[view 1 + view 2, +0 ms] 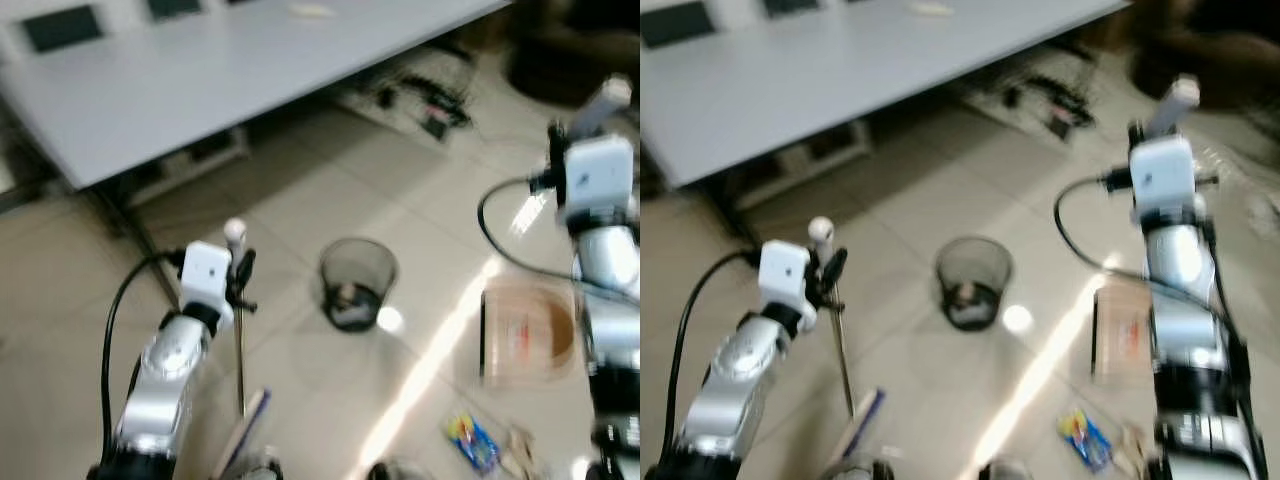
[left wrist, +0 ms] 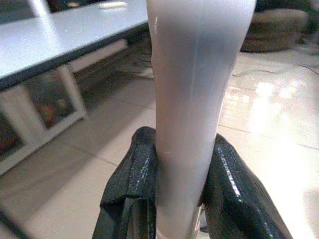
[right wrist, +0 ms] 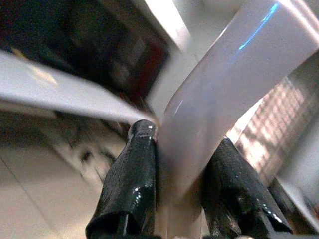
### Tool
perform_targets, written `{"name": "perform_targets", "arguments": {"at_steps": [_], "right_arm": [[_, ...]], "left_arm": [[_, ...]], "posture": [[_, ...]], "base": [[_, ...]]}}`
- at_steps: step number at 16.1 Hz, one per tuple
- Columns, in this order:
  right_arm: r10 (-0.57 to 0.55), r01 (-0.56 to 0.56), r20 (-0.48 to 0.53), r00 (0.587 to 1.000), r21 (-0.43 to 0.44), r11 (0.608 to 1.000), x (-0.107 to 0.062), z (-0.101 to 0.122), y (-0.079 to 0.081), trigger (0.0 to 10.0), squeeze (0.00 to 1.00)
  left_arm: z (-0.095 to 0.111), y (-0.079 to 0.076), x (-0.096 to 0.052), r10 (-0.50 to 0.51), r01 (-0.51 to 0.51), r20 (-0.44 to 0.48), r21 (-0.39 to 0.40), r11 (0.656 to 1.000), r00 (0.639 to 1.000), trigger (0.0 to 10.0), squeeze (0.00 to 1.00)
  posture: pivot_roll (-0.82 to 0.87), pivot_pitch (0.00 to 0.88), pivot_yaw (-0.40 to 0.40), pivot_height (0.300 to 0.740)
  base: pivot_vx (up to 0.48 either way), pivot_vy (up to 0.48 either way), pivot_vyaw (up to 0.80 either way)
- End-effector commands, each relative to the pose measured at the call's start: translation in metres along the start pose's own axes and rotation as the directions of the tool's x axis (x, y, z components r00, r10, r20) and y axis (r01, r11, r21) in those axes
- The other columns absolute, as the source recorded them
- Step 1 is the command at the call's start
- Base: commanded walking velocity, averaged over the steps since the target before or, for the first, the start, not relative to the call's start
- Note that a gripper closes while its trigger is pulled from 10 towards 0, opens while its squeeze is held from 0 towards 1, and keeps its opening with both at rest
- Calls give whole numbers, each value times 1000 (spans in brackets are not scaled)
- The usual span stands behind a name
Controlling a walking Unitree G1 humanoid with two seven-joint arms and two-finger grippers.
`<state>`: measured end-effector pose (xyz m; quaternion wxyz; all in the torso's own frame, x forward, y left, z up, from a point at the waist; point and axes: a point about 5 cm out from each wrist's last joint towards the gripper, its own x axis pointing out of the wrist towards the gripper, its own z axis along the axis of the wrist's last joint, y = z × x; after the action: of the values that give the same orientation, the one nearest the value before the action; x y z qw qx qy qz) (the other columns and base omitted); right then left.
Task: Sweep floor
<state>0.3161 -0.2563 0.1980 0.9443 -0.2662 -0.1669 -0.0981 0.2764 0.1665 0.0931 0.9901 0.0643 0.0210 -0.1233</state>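
Currently both grippers are clamped on tool handles. Left gripper (image 2: 182, 174) grips a pale, smooth handle (image 2: 194, 99), one black finger (image 2: 132, 184) on each side, pads touching it. In the head views that handle is the top of a thin pole (image 1: 239, 350) with a rounded white cap, standing roughly upright at the robot's lower left; its lower end meets a flat, blurred head (image 1: 243, 430) near the floor, too smeared to name for sure, probably broom or dustpan.

Right gripper (image 3: 182, 174) is closed on a second white handle (image 3: 224, 89), which curves away from the fingers. In the right eye view it sticks up above the raised right arm's white wrist block (image 1: 1162, 175).

Tiled floor (image 1: 300, 200) ahead. Small black mesh wastebasket (image 1: 357, 282) sits between the arms, something small inside. To its right, near the right arm, is a brown dustpan. Nearer the robot: a colourful wrapper (image 1: 472, 440) and a pale crumpled scrap (image 1: 518, 447). Long grey table (image 1: 200, 80) spans the back, cables and clutter (image 1: 420, 95) under its far end. Head views are motion-blurred.
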Motion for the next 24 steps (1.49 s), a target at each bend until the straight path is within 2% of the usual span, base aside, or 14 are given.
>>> {"name": "perform_targets", "arguments": {"at_steps": [1, 2, 4, 6, 8, 10, 12, 16, 19, 24], "right_arm": [[-87, 89, 95, 992, -21, 996, -2, 20, -15, 10000, 0], [-101, 100, 65, 993, 10, 995, -10, 18, -13, 10000, 0], [-109, 104, 42, 993, 117, 988, -21, 25, -2, 10000, 0], [-146, 144, 0, 989, 178, 973, -26, 22, 4, 10000, 0], [-128, 127, -11, 992, 243, 962, -30, 25, 14, 10000, 0], [-109, 112, -26, 994, 263, 958, -33, 27, 19, 10000, 0], [-90, 114, -96, 991, 286, 951, -40, 21, 27, 10000, 0], [-65, 108, -134, 989, 347, 932, -46, 20, 39, 10000, 0], [-52, 108, -155, 987, 375, 921, -45, 19, 47, 10000, 0], [44, 11, -133, 990, 390, 921, -39, 22, 59, 10000, 0]], "left_arm": [[9, -1, -3, -2, 0, 48, 25, 1000, 999, 10000, 0], [11, -1, -6, -1, 0, 56, 11, 1000, 998, 10000, 0], [12, -7, -9, -66, 66, 62, 16, 998, 996, 10000, 0], [11, -12, -10, -95, 94, 68, 11, 995, 993, 10000, 0], [12, -13, -10, -101, 100, 72, 12, 995, 992, 10000, 0], [13, -13, -11, -106, 106, 74, 17, 994, 992, 10000, 0], [12, -14, -11, -109, 108, 73, 23, 994, 991, 10000, 0], [12, -18, -7, -116, 115, 78, 21, 993, 990, 10000, 0], [18, -18, 7, -91, 90, 96, 13, 996, 991, 10000, 0], [25, -15, 14, -59, 55, 120, 36, 998, 991, 10000, 0]], "posture": [[-45, 69, 21, 740], [-41, 62, 23, 740], [-40, 50, 42, 740], [-37, 44, 48, 740], [-36, 42, 50, 740], [-36, 39, 51, 740], [-43, 27, 47, 740], [-46, 23, 41, 740], [-40, 22, 36, 740], [-35, 20, 35, 740]], "base": [[0, 0, -800], [0, 0, -800], [0, 0, -800], [0, 0, -800], [0, 0, -800], [0, 0, -800], [0, 0, -800], [0, 0, -800], [0, 0, -800], [0, 0, -800]]}}
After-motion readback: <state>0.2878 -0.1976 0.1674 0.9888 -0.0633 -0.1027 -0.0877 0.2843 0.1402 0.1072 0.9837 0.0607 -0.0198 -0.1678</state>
